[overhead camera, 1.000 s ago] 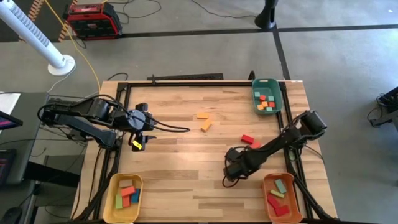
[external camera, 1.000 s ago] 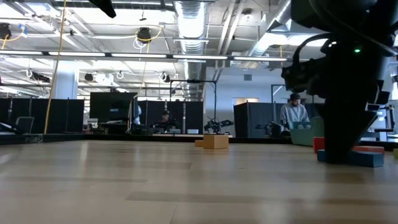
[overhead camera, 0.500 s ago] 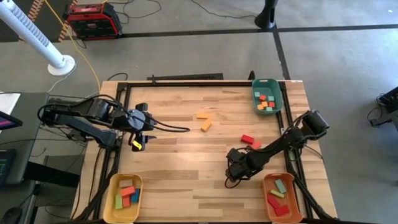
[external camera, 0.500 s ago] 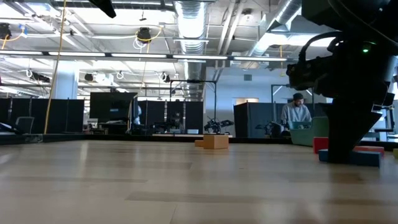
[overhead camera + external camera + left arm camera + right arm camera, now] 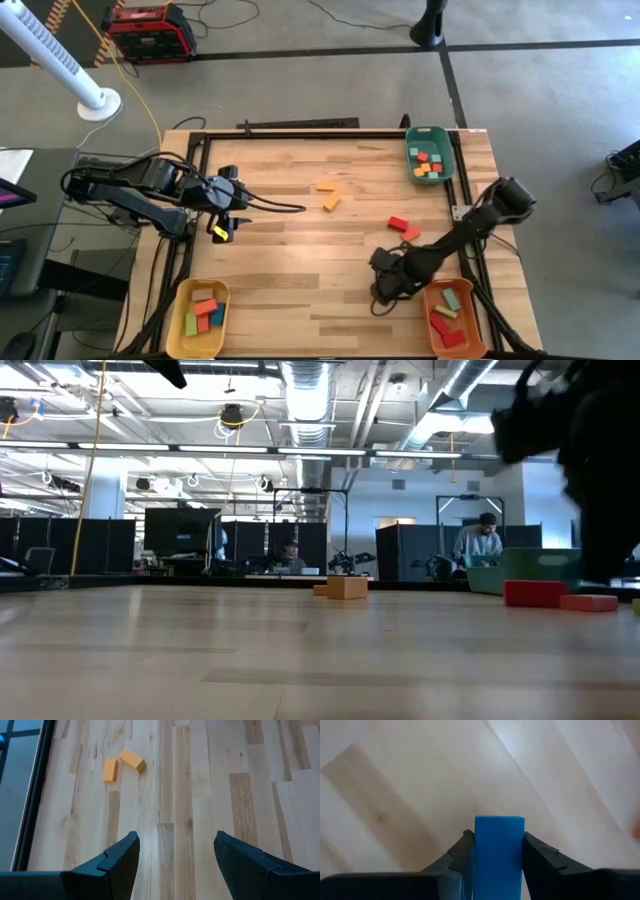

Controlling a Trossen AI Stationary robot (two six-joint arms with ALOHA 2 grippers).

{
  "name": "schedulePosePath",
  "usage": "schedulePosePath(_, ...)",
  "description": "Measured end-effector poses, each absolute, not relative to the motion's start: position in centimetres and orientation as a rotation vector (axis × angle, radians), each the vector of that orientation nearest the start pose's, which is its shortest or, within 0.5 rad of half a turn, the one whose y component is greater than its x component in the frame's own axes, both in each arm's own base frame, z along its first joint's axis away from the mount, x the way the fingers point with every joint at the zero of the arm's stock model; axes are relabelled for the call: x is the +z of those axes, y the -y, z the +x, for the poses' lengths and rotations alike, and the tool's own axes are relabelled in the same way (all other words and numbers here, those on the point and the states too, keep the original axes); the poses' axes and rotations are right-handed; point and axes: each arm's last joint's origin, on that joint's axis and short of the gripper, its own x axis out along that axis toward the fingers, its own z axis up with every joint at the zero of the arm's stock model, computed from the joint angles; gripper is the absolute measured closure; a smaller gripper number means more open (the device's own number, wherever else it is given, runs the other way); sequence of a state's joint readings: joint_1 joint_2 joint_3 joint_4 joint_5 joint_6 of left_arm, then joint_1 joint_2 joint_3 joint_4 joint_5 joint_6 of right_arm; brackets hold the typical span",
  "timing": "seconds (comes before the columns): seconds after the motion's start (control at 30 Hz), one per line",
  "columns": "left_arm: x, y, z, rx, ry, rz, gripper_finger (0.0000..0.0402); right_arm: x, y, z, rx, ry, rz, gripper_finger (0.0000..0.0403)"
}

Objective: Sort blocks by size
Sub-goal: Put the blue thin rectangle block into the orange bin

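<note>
My right gripper (image 5: pixel 494 836) is shut on a blue block (image 5: pixel 499 845) above the bare wood, near the table's front right (image 5: pixel 388 288). Two orange blocks (image 5: pixel 328 194) lie flat mid-table; they also show in the left wrist view (image 5: pixel 122 764). Two red blocks (image 5: pixel 404 228) lie right of them. In the low view a red block (image 5: pixel 535 592) rests on the table. My left gripper (image 5: pixel 175 837) hangs open and holds nothing at the table's left edge (image 5: pixel 226 218). My right gripper pinches the blue block between its two fingers, one on each of two opposite sides (image 5: pixel 478 851). The fingers point steeply down. The block's end (image 5: pixel 499 822) sticks out a little past the fingertips. It hangs clear of the table.
A green tray (image 5: pixel 447 160) with small blocks stands at the far right corner. At the near right is an orange tray (image 5: pixel 428 312) with blocks. A yellow tray (image 5: pixel 186 300) with blocks stands at the near left. Bare wood lies between them.
My right gripper has risen and gone toward the table's near right corner and the orange tray. The blue block lay on the table under it in the low view. It has been lifted clear and is gone from that spot.
</note>
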State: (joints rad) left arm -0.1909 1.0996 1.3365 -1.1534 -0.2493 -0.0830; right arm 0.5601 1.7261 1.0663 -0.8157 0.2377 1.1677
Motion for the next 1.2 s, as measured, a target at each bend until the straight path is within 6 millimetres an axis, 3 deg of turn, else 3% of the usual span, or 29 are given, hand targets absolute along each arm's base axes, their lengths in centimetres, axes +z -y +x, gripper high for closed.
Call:
schedulePosePath(0.3, 37.9, 2.8, 18.1, 0.091, -0.89, 0.123, 0.0156, 22.3, -17.8, 21.5, -0.535, -1.277, 0.396, 0.0253)
schedulePosePath(0.57, 37.9, 2.8, 18.1, 0.091, -0.891, 0.123, 0.0156, 24.8, -19.2, 16.6, -0.607, -1.292, 0.448, 0.0253)
schedulePosePath(0.87, 37.9, 2.8, 18.1, 0.091, -0.891, 0.123, 0.0156, 24.8, -20.8, 13.2, -0.678, -1.291, 0.502, 0.0253)
schedulePosePath(1.2, 37.9, 2.8, 18.1, 0.091, -0.891, 0.123, 0.0156, 22.0, -21.5, 11.6, -0.699, -1.365, 0.591, 0.0253)
